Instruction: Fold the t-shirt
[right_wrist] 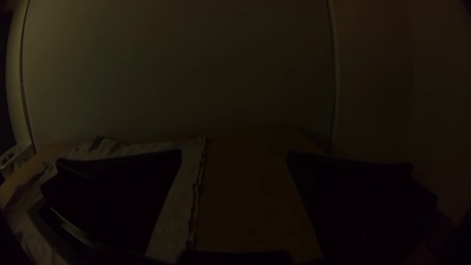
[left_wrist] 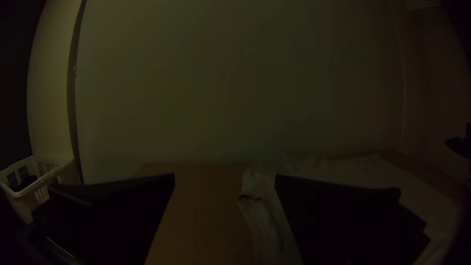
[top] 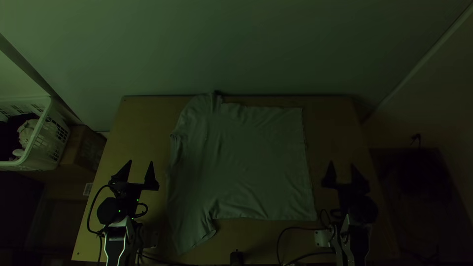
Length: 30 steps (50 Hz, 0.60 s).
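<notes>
My t-shirt (top: 256, 162) lies spread on the wooden surface (top: 332, 133), with the hem (top: 309, 170) toward my right side and some wrinkles near the shoulders. The far sleeve (top: 199, 104) and the near sleeve (top: 192, 236) are both out. My left pincer (top: 141, 162) is open and empty beside the collar side; my right pincer (top: 342, 164) is also open and empty, near the hem side. I judge that the folding is not begun. For the next move, I should probably take one sleeve edge, lift it gently, and lay it inward on the body.
</notes>
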Each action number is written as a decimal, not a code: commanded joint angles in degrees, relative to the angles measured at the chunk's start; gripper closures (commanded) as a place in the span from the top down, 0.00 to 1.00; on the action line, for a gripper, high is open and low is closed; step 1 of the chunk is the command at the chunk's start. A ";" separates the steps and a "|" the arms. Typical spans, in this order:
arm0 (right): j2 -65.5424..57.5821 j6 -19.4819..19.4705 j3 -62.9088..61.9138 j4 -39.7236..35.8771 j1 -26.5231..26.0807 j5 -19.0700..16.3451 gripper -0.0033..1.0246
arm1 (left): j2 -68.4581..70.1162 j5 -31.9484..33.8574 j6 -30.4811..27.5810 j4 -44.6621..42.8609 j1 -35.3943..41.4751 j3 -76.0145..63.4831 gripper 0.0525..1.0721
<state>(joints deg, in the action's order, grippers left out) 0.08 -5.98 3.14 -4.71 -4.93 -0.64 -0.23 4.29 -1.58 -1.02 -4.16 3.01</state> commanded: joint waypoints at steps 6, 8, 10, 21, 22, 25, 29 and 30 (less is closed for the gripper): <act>0.10 -0.35 -1.03 1.19 0.27 0.56 0.96 | 0.14 -2.36 -0.70 1.63 0.21 -2.83 0.96; 0.10 -0.35 -1.11 1.37 0.80 0.56 0.96 | 0.23 -2.36 -0.35 1.63 0.12 -2.83 0.96; 0.10 -0.26 -1.20 1.63 1.24 0.56 0.96 | 0.23 -2.89 -0.35 1.72 0.03 -2.83 0.96; 0.19 -0.35 0.38 2.07 2.20 0.47 0.96 | 0.32 -3.42 -0.52 2.33 -2.87 -1.51 0.96; 0.28 -0.17 0.64 2.78 2.56 0.47 0.96 | 0.32 -3.42 -0.61 2.77 -2.87 -1.25 0.96; 0.19 0.44 0.91 4.45 2.64 0.56 0.96 | 0.32 -3.42 -1.32 4.18 -2.96 -0.37 0.96; 0.19 1.23 1.35 4.27 2.03 0.56 0.96 | 0.32 -3.42 -1.76 5.32 -3.22 0.51 0.96; 0.19 1.41 1.43 4.27 1.85 0.56 0.96 | 0.32 -3.42 -1.76 5.50 -3.22 0.86 0.96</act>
<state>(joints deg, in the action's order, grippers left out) 0.08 -5.69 3.31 -1.67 -2.74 -0.62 -0.23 0.80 -2.09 1.52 -6.90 3.60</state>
